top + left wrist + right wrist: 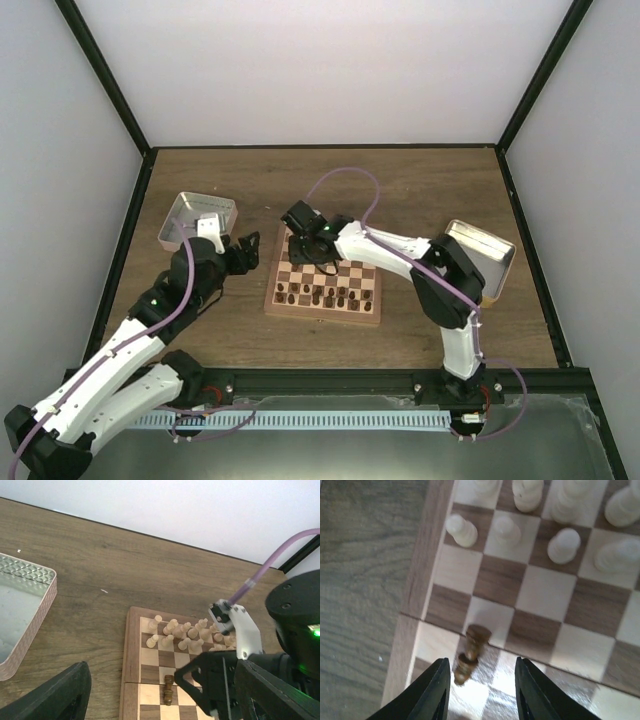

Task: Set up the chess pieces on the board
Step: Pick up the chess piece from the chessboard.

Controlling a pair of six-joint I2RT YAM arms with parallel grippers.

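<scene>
Standing half spread, the right end effector [482, 662] straddles a dark chess piece [472, 645] without gripping it

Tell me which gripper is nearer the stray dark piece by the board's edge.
Right. The right gripper straddles the dark piece, fingers either side; the left gripper hangs off the board, beside it.

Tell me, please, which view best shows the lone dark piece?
Right wrist: the lone dark piece sits large, close before the open right hand. Left wrist shows it smaller; in the top view I cannot find it.
</scene>
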